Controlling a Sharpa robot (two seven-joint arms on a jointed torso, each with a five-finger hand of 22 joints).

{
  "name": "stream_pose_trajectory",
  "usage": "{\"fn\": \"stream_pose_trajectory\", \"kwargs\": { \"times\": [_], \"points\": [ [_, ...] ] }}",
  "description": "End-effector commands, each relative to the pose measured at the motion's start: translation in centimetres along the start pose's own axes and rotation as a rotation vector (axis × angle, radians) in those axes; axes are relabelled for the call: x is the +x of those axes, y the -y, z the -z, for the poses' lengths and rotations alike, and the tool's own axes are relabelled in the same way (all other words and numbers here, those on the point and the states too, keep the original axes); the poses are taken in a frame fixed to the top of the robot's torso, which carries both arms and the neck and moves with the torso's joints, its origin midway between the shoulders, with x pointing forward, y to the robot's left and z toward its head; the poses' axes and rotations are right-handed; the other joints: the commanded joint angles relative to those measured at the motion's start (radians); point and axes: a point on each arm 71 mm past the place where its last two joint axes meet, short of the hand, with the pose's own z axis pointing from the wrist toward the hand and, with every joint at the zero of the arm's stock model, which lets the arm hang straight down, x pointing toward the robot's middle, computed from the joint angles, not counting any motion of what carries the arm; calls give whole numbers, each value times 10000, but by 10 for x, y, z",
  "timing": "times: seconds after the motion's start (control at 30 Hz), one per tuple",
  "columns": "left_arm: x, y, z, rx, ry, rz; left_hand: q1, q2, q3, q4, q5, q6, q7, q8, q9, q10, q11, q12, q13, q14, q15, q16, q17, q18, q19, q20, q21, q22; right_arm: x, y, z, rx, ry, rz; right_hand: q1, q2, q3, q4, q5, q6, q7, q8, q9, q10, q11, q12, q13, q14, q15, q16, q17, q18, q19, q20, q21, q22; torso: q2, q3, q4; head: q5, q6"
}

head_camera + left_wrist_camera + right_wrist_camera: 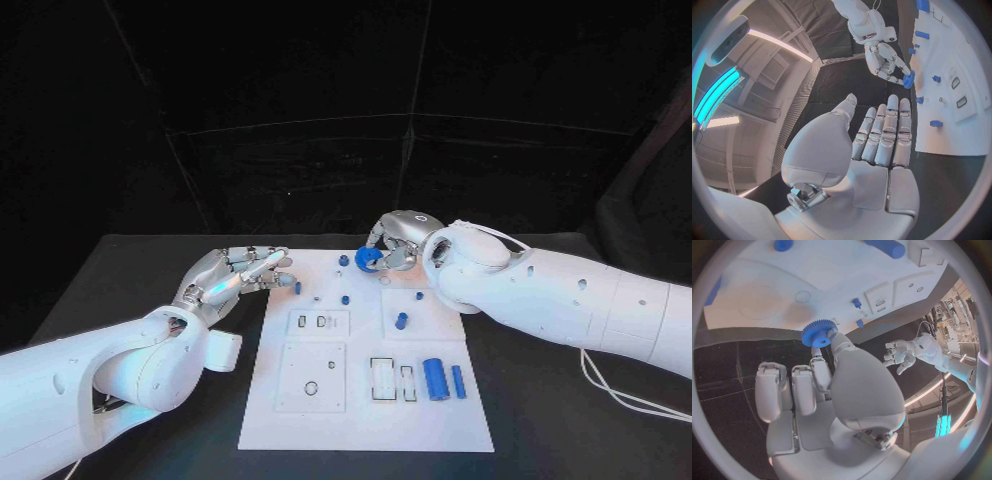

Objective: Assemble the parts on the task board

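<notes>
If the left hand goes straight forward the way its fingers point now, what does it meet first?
Probably the near edge of the task board, by a small blue part. The left hand is open with straight fingers; depth is unclear.

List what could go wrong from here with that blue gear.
The right hand pinches the blue gear by its fingertips only, so it might slip or tilt. It hangs over the task board's far edge and could roll off. Small blue pegs stand nearby and could be knocked.
</notes>
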Motion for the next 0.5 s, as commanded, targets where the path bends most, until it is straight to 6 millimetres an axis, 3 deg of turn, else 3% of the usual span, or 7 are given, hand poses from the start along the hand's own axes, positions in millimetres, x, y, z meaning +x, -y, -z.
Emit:
{"fn": "stream_pose_trajectory", "kwargs": {
  "times": [0.03, 0.2, 0.3, 0.5],
  "points": [
    [2, 1, 0, 45, -129, 61, -14, 114, 7, -80, -19, -41, 66, -36, -2, -33, -12, -43, -8, 75, -7, -68, 11, 151, 70, 21, -43, -11, -3, -14, -4, -208, 460, 46, -73, -10, 128, 58, 43, 401, -202, -52, 9, 55, 12, -44, -15, 604, -58, 57, 370, -54, 119, -11, 60, 1190, 11, -3, 16, 7, -27],
    [2, 1, 0, 42, -142, 67, -5, 122, 13, -91, -18, -41, 66, -38, -2, -33, -12, -46, -8, 77, -7, -73, 12, 151, 73, 21, -46, -13, 3, -29, -13, -231, 290, 85, -87, -20, 148, 61, 38, 396, -200, -62, 6, 55, 13, -45, -11, 605, -58, 60, 378, -55, 121, -11, 61, 1193, 4, -12, 20, 24, -39],
    [2, 1, -1, 42, -143, 67, -5, 122, 13, -91, -18, -41, 66, -38, -2, -33, -12, -46, -8, 77, -7, -73, 12, 151, 73, 21, -46, -13, 8, -35, -17, -221, 171, 134, -87, -20, 148, 61, 38, 396, -200, -62, 6, 55, 13, -45, -11, 605, -58, 60, 378, -55, 121, -11, 61, 1193, 10, 12, 1, 58, -52],
    [2, 1, -1, 41, -152, 69, 7, 132, 20, -106, -17, -42, 66, -40, -2, -32, -13, -48, -8, 79, -7, -79, 14, 151, 76, 20, -50, -16, 18, -43, -26, -200, -181, 262, -139, -62, 227, 67, -20, 379, -190, -103, -3, 31, 21, -93, -40, 597, -54, 43, 345, -56, 123, -11, 62, 1199, 8, 10, -2, 80, -49]
  ]
}}
